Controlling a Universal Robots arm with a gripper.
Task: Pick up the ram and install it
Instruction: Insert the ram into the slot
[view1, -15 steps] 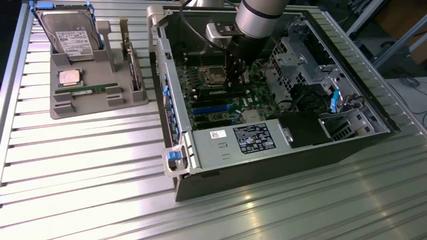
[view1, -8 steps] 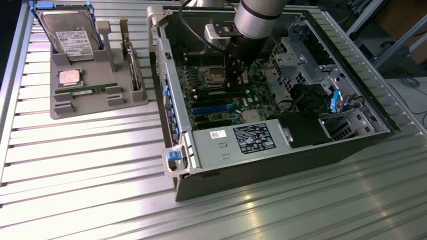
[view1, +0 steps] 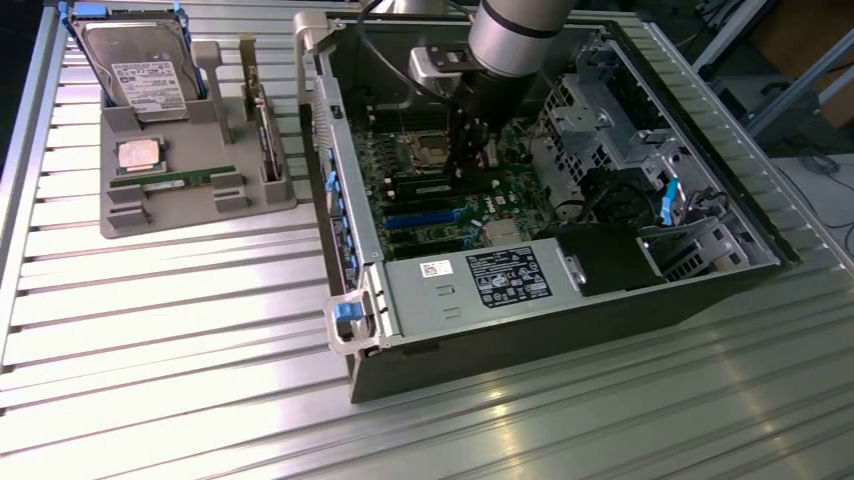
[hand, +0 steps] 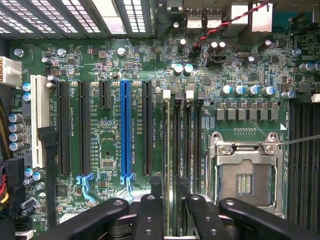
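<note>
One ram (hand: 171, 150) seated, between end effector (hand: 170, 200) fingers

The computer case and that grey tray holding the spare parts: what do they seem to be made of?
The computer case looks like sheet metal, dull grey, with thin folded edges. The grey tray looks like matte plastic, with thick, blocky moulded walls, though that is a guess.

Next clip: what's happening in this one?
The robot arm is reaching down into the open computer case, its gripper right over the motherboard. A ram stick stands edge-on in a memory slot beside the empty CPU socket, between the fingers. Another ram stick lies on the grey parts holder.
</note>
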